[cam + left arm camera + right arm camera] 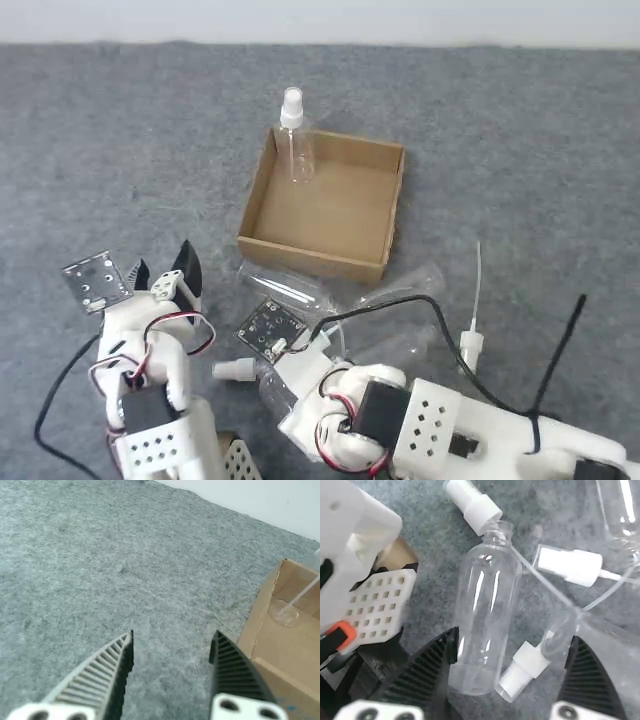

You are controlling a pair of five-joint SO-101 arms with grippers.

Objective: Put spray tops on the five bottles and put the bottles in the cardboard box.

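High view, grey felt mat (120,150), white wall (320,20) behind, both jaws apart.

Our L arm (150,390) sits folded low, L gripper (173,642) w/ jaws partly open, tips pointing fwd & down. Our R arm (400,425) lies bent beside it, approx. same height; R gripper (514,642) jaws parted wide, aimed downward.

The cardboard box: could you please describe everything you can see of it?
The box is brown cardboard, square, shallow and open-topped, with low upright walls. It sits flat on the grey mat. One clear bottle with a white spray top stands inside, at a far corner; the rest of its floor is bare. Other bottles lie just outside its near wall; contact is unclear.
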